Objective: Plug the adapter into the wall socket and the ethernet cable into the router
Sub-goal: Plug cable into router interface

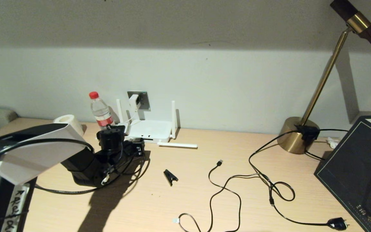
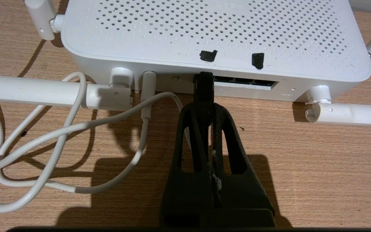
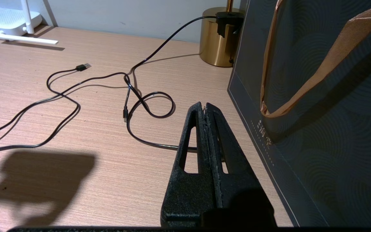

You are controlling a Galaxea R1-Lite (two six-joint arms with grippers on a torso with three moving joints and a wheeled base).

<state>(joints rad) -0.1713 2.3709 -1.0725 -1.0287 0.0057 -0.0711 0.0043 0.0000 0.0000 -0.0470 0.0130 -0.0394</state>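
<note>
At the router's [image 2: 214, 35] front ports your left gripper [image 2: 204, 84] fingers pinch the ethernet cable [image 2: 204, 91] plug; push straight, level, while right gripper [image 3: 204, 111] rests closed.

Ethernet cable [image 2: 204, 84] connector tip hidden between fingers [image 2: 192, 129] at router [image 2: 204, 29] port; antennas cropped.
</note>
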